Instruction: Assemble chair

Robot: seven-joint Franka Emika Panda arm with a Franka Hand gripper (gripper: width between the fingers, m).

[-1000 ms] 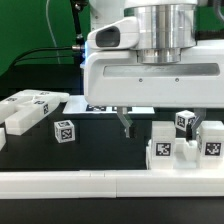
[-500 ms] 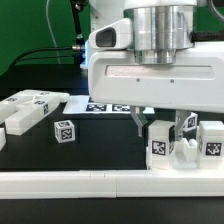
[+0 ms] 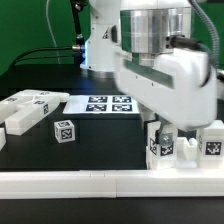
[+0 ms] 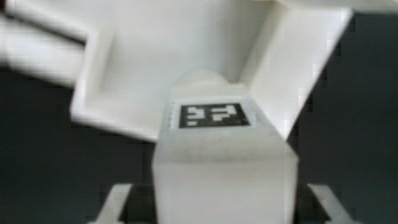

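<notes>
While the loose panels [image 3: 30, 108] lie unjoined to the exterior view's left of the marker board [image 3: 105, 104], the hand [image 3: 166, 130] looks clamped on 1 tagged chair part [image 3: 160, 143] in front of that board, toward the right: assembly under way, a leg now being screwed in

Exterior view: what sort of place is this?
Probably a robotics lab bench set up for assembly trials: a robot arm over a black table, white chair parts carrying square tags, and a marker board before a green backdrop.
</notes>
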